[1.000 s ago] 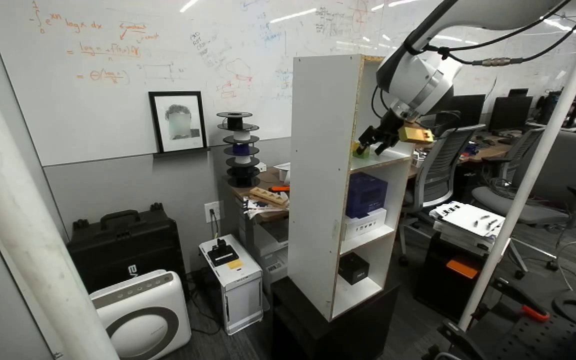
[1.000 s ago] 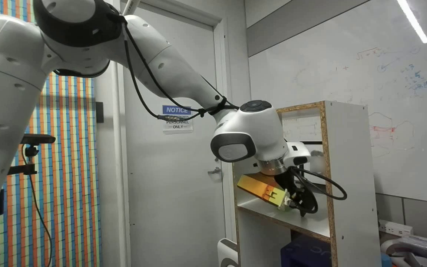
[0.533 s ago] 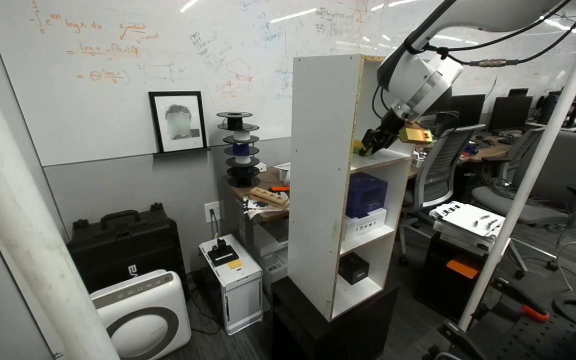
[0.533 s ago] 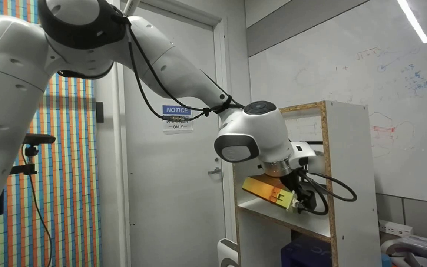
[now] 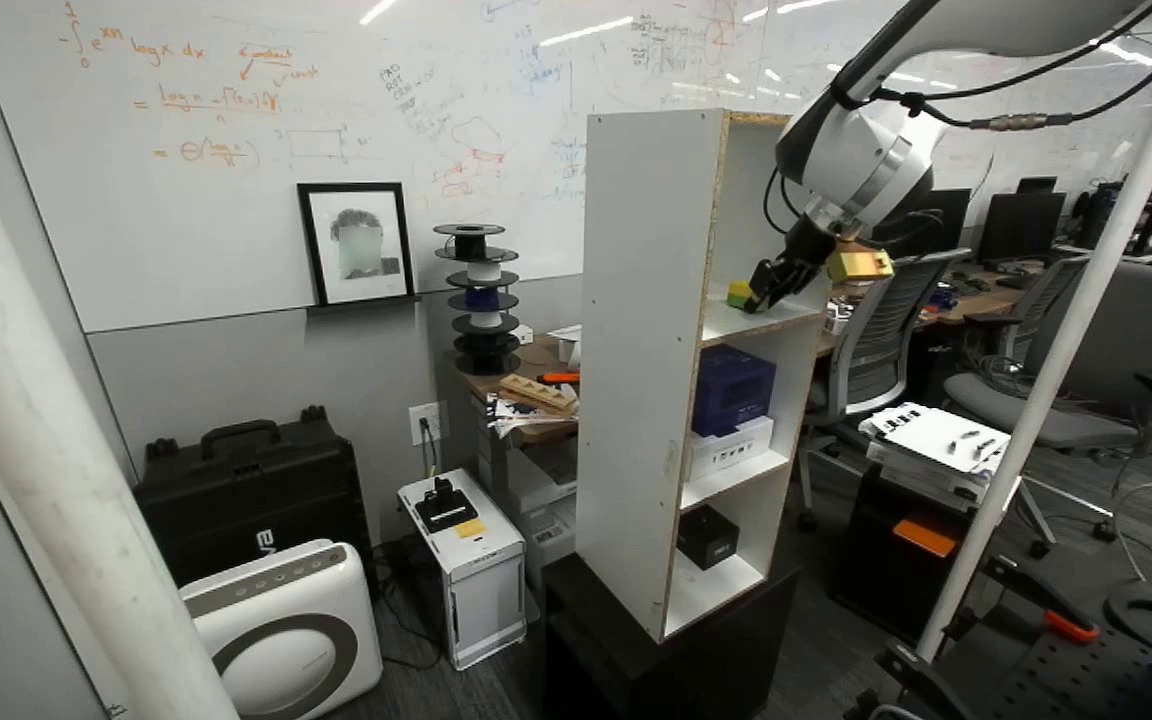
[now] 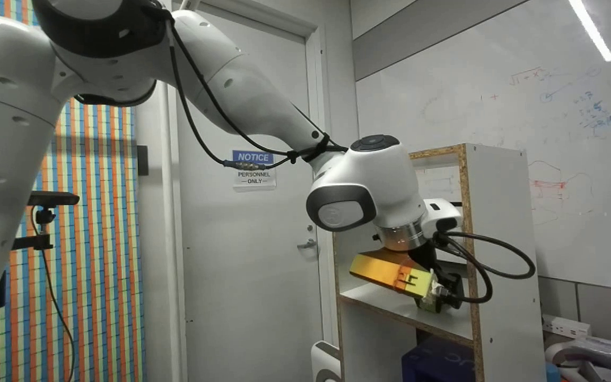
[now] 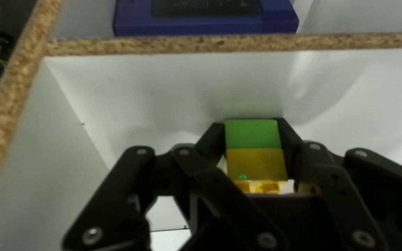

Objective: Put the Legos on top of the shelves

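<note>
The Legos point(image 7: 255, 150) are a small stack, green at one end and yellow at the other. My gripper point(image 7: 252, 136) is shut on them, one black finger pressed to each side. They are inside the top compartment of the white shelves point(image 5: 648, 350), low over its floor board; whether they touch it I cannot tell. In an exterior view the Legos point(image 5: 739, 293) peek out beside the dark fingertips. Elsewhere the Legos point(image 6: 430, 305) show only as a greenish patch, mostly hidden behind the wrist and the gripper point(image 6: 450, 298).
A yellow-orange block point(image 6: 390, 274) is fixed to my wrist, and a loop of black cable point(image 6: 529, 265) sticks out there. The compartment below holds a dark blue box point(image 5: 733, 388) on a white box point(image 5: 731, 450). A black box point(image 5: 707, 536) sits in the bottom one.
The fingers have closed on the Legos from an open stance. Gripper and Legos have since shifted to the right in both exterior views.
</note>
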`<control>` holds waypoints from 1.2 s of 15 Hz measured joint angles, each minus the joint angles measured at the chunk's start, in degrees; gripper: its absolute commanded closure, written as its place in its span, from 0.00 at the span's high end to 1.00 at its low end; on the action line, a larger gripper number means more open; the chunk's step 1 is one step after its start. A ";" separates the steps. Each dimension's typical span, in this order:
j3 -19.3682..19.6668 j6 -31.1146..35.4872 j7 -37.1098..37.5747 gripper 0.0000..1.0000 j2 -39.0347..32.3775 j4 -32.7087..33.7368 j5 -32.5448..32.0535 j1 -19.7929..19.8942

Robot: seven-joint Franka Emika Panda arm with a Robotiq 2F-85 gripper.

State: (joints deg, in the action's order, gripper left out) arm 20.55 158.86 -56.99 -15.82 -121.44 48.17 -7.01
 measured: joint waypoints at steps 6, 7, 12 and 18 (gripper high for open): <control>3.29 -1.02 0.98 0.15 11.41 -12.90 -9.87 -0.36; 3.40 -1.12 1.05 0.15 13.78 -15.45 -11.39 -0.36; -0.99 -2.64 5.75 0.16 27.60 -27.20 -20.64 4.29; -3.08 -14.42 14.95 0.15 46.63 -29.30 -24.22 8.97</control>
State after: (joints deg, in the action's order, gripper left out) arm 17.48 144.44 -42.04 30.81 -150.73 23.95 1.96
